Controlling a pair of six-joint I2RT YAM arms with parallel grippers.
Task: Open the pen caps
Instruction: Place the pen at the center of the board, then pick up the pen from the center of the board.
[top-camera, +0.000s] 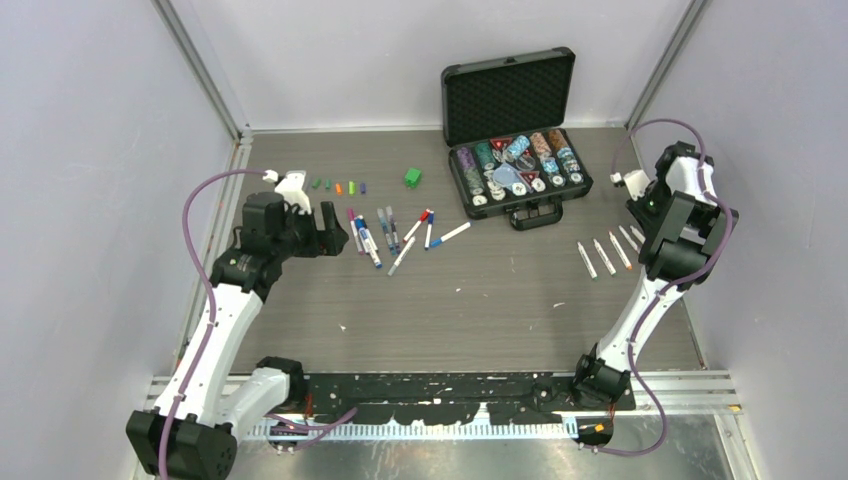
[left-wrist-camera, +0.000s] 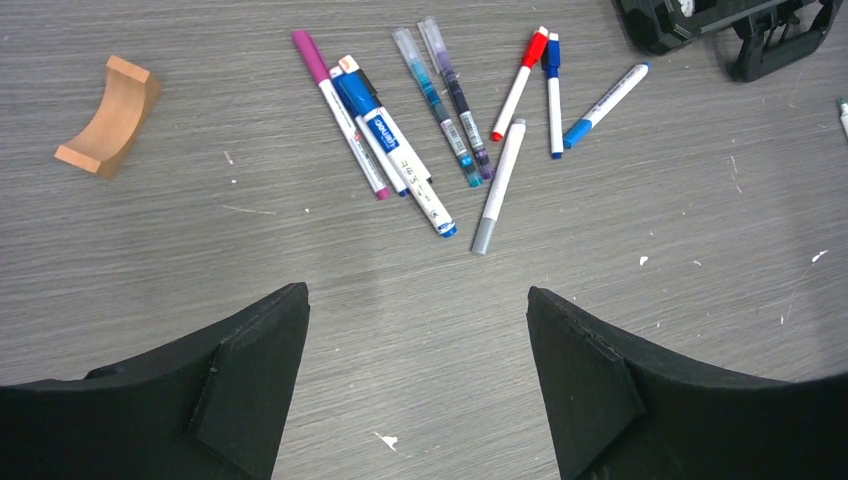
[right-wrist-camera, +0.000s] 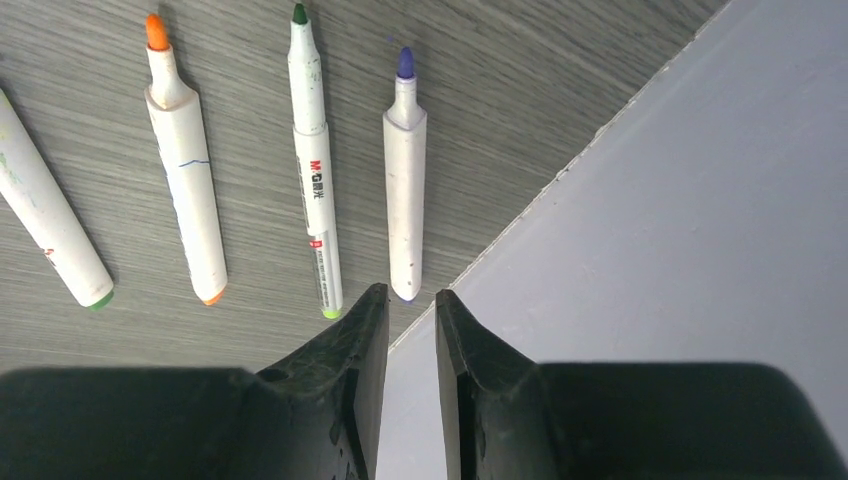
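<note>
- Left gripper (left-wrist-camera: 415, 310): fingers spread wide, nothing between them. Hung over bare table at 9 o'clock in the top view, with the capped pens at 3 o'clock of the fingertips, apart from them.
- Right gripper (right-wrist-camera: 410, 300): fingers drawn close with a narrow gap, pinching nothing. Placed at 3 o'clock, over the seam where table meets side wall.
- Table (top-camera: 480, 310): grey wood-grain, flecked with white specks.
- Black case (top-camera: 515, 150): at 1 o'clock, lid raised upright, tray filled with rows of multicoloured poker chips.
- Capped pens (left-wrist-camera: 430, 130): loose cluster just 9 to 10 o'clock of centre, some touching or crossing. Purple, blue and red caps, two clear caps and one grey barrel.
- Uncapped pens (right-wrist-camera: 300, 160): row at 3 o'clock, side by side and apart. White barrels with bare orange, green and purple tips pointing to 12 o'clock in the right wrist view, and a fourth barrel cut off at 9 o'clock. Back end of the purple-tipped one just above the right fingertips.
- Curved wooden block (left-wrist-camera: 110, 115): at 10 o'clock in the left wrist view, well apart from the pens.
- Green cube (top-camera: 412, 177): at 11 o'clock, between the caps and the case.
- Pen caps (top-camera: 338, 186): short row at 10 o'clock, off their pens. Green, orange and blue, each apart from the next.
</note>
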